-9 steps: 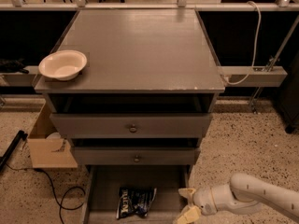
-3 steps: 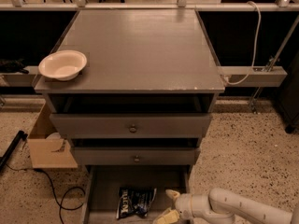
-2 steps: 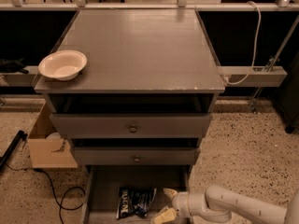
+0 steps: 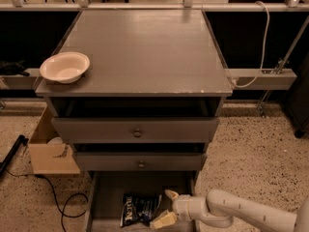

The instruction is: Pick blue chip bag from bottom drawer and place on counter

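The blue chip bag (image 4: pixel 138 210) lies flat in the open bottom drawer (image 4: pixel 110 197), dark foil with white lettering. My gripper (image 4: pixel 166 208) reaches in from the right at the end of a white arm (image 4: pixel 241 215). Its pale fingers (image 4: pixel 163 220) are spread apart, one above and one below, right at the bag's right edge. Nothing is held. The counter (image 4: pixel 140 47) is the broad grey top of the cabinet, above the drawers.
A white bowl (image 4: pixel 64 67) sits on the counter's front left corner. Two knobbed drawers (image 4: pixel 137 133) are slightly pulled out above the bottom one. A cardboard box (image 4: pixel 50 149) and a black cable (image 4: pixel 63 204) lie on the floor to the left.
My gripper has moved left across the bottom drawer, from the drawer's right side up to the bag's right edge. The bag has not moved.
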Tool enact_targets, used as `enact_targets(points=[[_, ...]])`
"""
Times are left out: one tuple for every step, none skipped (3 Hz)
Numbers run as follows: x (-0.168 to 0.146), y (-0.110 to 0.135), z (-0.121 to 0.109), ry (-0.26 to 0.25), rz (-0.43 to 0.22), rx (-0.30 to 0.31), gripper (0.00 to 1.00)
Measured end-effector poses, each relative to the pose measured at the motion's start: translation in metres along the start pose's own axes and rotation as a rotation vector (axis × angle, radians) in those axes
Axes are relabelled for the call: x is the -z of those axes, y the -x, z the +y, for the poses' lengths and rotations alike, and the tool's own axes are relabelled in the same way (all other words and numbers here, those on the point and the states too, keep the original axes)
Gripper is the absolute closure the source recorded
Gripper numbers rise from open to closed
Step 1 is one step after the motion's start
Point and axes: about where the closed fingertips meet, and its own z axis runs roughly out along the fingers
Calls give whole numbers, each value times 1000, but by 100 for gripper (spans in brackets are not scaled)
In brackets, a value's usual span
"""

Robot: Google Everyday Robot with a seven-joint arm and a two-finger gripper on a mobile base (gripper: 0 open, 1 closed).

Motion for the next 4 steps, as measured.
enact_targets(points=[[-1,-1,-1,-7,-1,-1,0],[-7,-8,-3,9,-26,-27,0],[-15,-10,-5,12,-61,-33,0],[-17,-6,-5,-40,-107,7,0]])
